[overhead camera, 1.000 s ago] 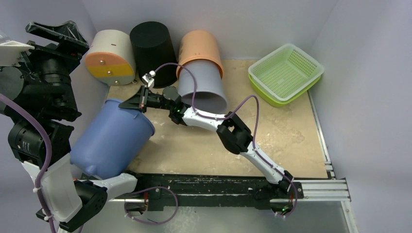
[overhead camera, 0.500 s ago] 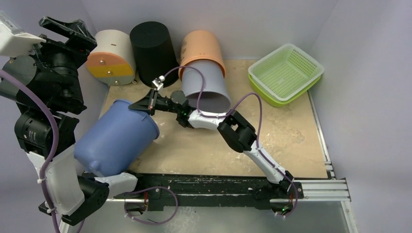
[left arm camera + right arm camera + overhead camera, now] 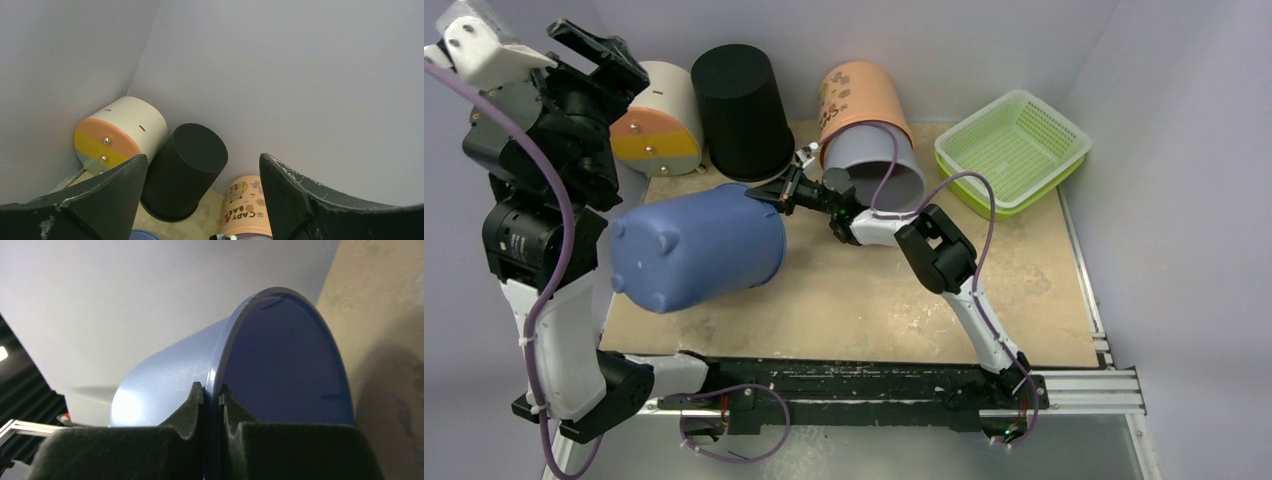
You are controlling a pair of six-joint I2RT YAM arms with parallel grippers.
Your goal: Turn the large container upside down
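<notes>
Right gripper point(image 3: 211, 390): I had it pinched narrow on the rim of the large container point(image 3: 699, 250).
Container: it lay on its side, straight ahead of those fingers.
Long axis: it ran away from the gripper, mouth at the fingers, base at the far end.
Left gripper point(image 3: 203, 157): beyond the base, raised, wide and empty; the right arm was nearer.

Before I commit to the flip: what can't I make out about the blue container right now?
Top view: the blue container hides its own underside; contact with the table is unclear.
Right wrist view: the jaws' pads cover its lower rim; its base is hidden.
Left wrist view: only a sliver, cut by the bottom edge.
</notes>
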